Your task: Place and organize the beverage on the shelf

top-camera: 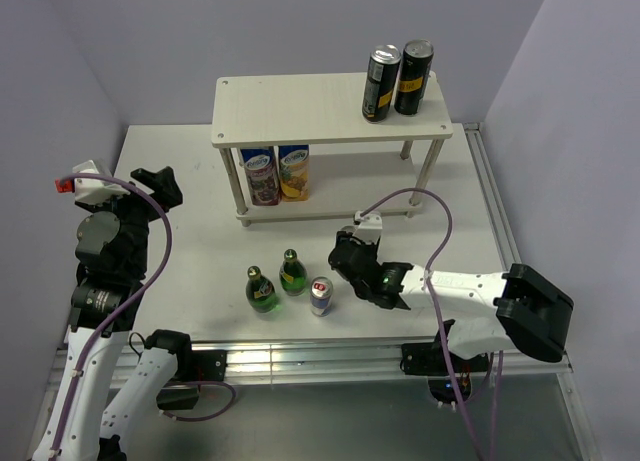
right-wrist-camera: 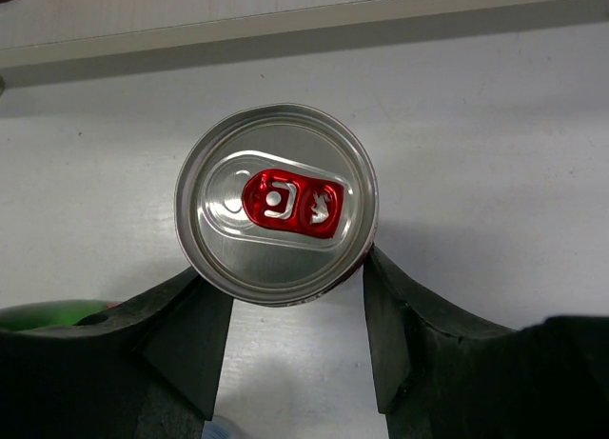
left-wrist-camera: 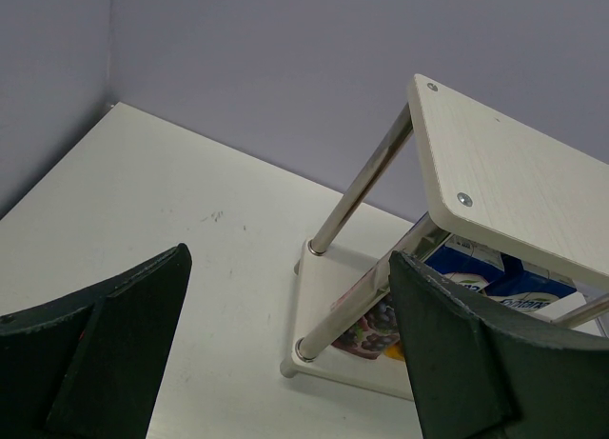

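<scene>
**Right end effector.** My right end effector (right-wrist-camera: pixel 285 272) points forward, slanting down, and is closed on a slim can (right-wrist-camera: pixel 276 172). The fingers (right-wrist-camera: pixel 181 334) bear on the can from its left and right sides, just below the rim. The can is upright, and its silver, red-tabbed top faces my wrist camera. I cannot tell whether its base rests on the desk (top-camera: pixel 180 241) or is clear of it. The can is in front of the shelf (top-camera: pixel 300 106), near the front edge of the lower board. In the overhead view my end effector covers the can.

**Left end effector.** My left end effector (left-wrist-camera: pixel 285 258) is wide, with nothing between its fingers. It hangs above the left side of the desk and faces the left end of the shelf.

**Location of items.**
- Two black cans (top-camera: pixel 380 86) (top-camera: pixel 413 79) stand upright, just beside each other, at the right end of the shelf's top board.
- Two cartons (top-camera: pixel 262 176) (top-camera: pixel 294 171) stand side by side on the lower board, toward its left end.
- Two green bottles (top-camera: pixel 261 289) (top-camera: pixel 292 273) stand upright on the desk near its front edge, close to each other and left of my right end effector.
- A second slim can (top-camera: pixel 321 296) stands upright on the desk just beside the right-hand bottle, between that bottle and my right end effector.
</scene>
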